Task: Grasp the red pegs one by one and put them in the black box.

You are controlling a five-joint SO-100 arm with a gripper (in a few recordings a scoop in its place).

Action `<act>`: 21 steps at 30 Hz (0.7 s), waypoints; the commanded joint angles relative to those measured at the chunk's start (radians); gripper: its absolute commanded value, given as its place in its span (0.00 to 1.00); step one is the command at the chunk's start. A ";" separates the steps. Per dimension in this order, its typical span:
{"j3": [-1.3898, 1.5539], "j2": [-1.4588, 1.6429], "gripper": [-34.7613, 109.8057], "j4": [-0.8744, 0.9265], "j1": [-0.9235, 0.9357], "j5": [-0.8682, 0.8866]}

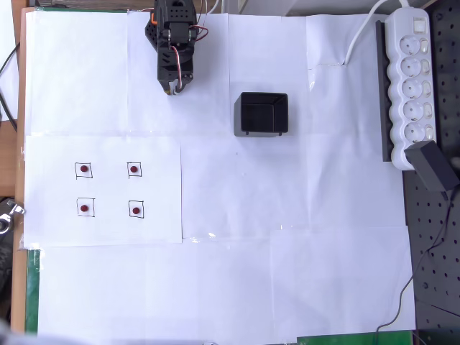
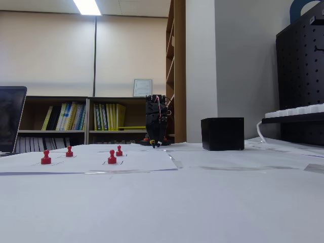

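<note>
Several red pegs stand on a white sheet at the left of the overhead view, each inside a drawn black square: two in the far row [image 1: 84,169] [image 1: 134,169] and two in the near row [image 1: 84,208] [image 1: 136,210]. The fixed view shows the pegs [image 2: 112,157] upright at the left. The black box [image 1: 261,113] [image 2: 223,133] sits open-topped right of centre, and nothing shows inside it. My gripper [image 1: 175,89] [image 2: 157,144] is folded down at the table's far edge, left of the box and well away from the pegs. Its fingers are shut on nothing.
A white power strip [image 1: 411,79] with a black adapter [image 1: 431,165] lies along the right edge, beside a black pegboard [image 1: 435,273]. White paper [image 1: 287,251] covers the table. Bookshelves [image 2: 76,121] stand behind the table.
</note>
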 commanded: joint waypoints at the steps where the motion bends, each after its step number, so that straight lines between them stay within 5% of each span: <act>1: -0.011 -0.021 0.24 0.008 0.014 -0.012; 13: -0.011 -0.018 0.24 0.000 0.005 0.012; 14: 0.002 0.038 0.24 -0.075 0.026 0.225; 17: -0.011 0.364 0.25 -0.727 0.140 0.255; 21: -0.005 0.658 0.26 -1.166 0.221 0.295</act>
